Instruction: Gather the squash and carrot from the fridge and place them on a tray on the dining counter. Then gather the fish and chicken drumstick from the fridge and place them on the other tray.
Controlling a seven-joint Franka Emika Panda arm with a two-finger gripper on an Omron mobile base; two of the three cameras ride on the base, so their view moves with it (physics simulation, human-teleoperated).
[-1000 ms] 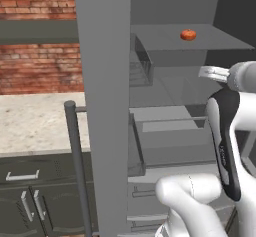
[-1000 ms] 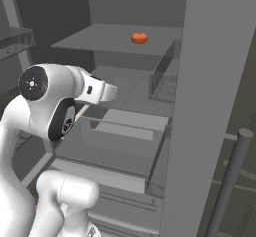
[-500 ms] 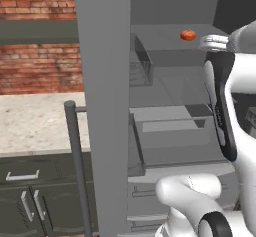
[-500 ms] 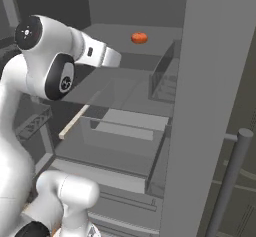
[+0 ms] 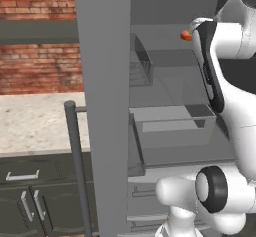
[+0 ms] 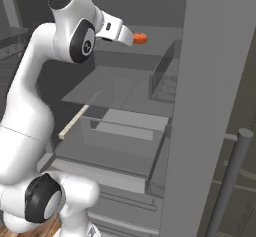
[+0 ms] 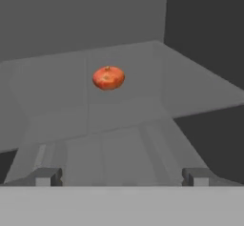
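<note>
A round orange-red squash [image 7: 108, 77] lies alone on the fridge's upper grey shelf [image 7: 190, 87]. In the hand view it sits ahead of my gripper [image 7: 121, 176] and a little left of centre. The two dark fingertips [image 7: 47, 176] stand wide apart with nothing between them. From the right base view the gripper [image 6: 127, 35] is raised to shelf height, just short of the squash [image 6: 141, 38]. In the left base view my arm covers only the right edge of the squash [image 5: 185, 34]. Carrot, fish, chicken drumstick and trays are out of view.
The open fridge door [image 5: 105, 81] stands to the left with its bar handle [image 5: 75, 156] and a clear plastic door bin [image 5: 140, 66]. Below the upper shelf are a glass shelf [image 6: 115, 88] and a clear drawer [image 5: 170, 123]. A stone counter [image 5: 30, 121] and brick wall lie further left.
The arm has lifted from about the height of the glass shelf to the upper shelf, and the open gripper has come close to the squash. The squash has not moved.
</note>
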